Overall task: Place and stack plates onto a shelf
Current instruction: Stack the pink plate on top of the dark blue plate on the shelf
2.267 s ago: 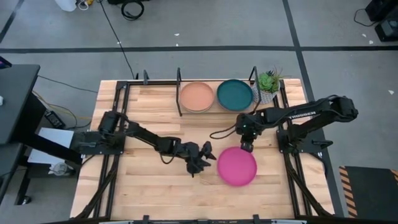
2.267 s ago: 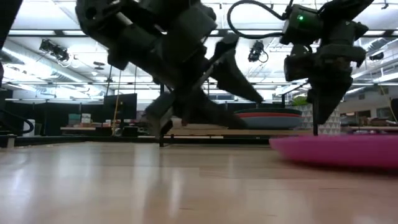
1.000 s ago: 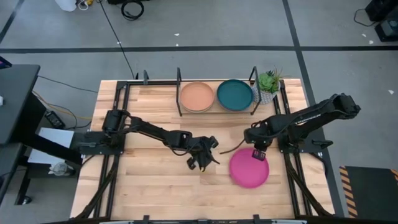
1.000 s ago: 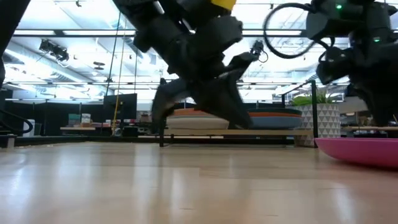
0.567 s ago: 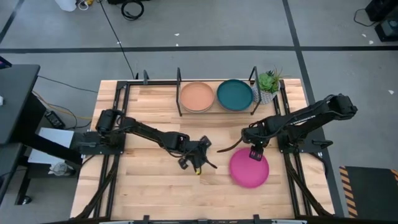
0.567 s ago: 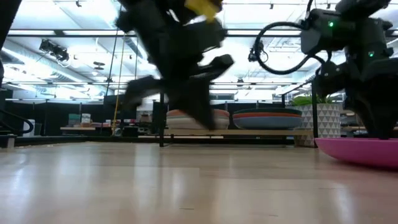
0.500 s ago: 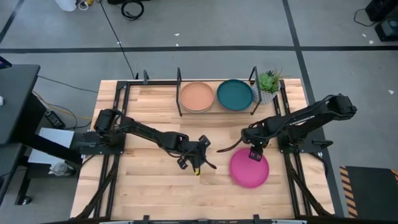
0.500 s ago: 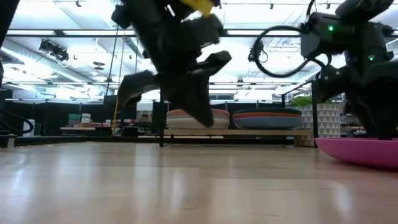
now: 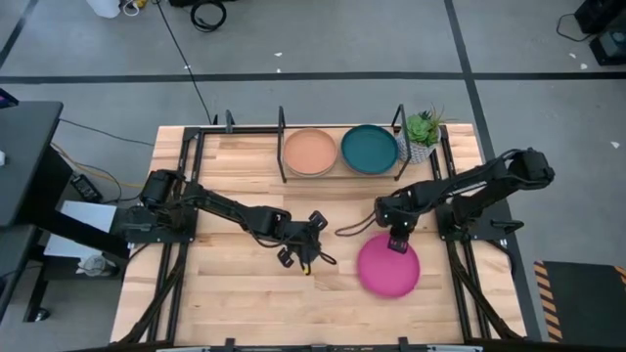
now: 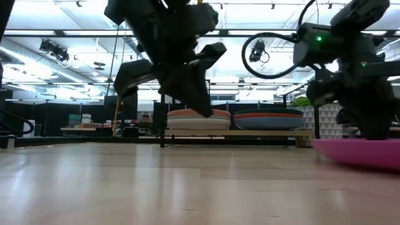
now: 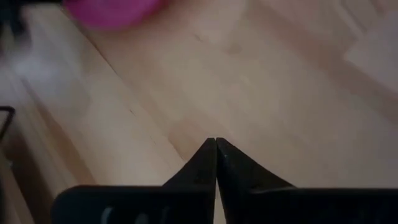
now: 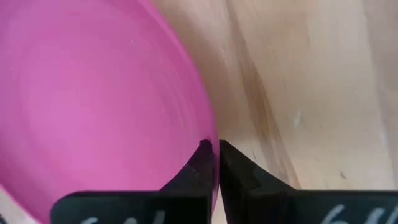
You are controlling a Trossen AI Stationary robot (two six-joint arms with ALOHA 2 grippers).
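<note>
A pink plate (image 9: 387, 266) lies at the table's right middle; it also shows in the low view (image 10: 362, 153). My right gripper (image 9: 397, 240) is shut on its far rim. My left gripper (image 9: 303, 252) hovers shut over bare wood left of the plate, holding nothing (image 11: 216, 144). On the black shelf (image 9: 283, 137) at the far edge rest two stacks of plates, one with a peach plate (image 9: 309, 152) on top, the other with a teal plate (image 9: 370, 149) on top. My right gripper pinches the pink plate's rim (image 12: 208, 132) at its far side, one finger inside the plate and one outside. The fingers come from above, pointing down. The plate sits about level, low at the table top; I cannot tell whether it is lifted clear.
A small potted plant (image 9: 423, 127) stands at the shelf's right end. Both stacks show on the shelf in the low view (image 10: 197, 119). Bare wood (image 9: 235, 284) lies at the near left. The arms' black frames run along both side edges.
My right gripper has gone a little toward the table's right edge, and the pink plate has slid with it. My left gripper has drawn back toward the left edge, away from the plate, and has turned about.
</note>
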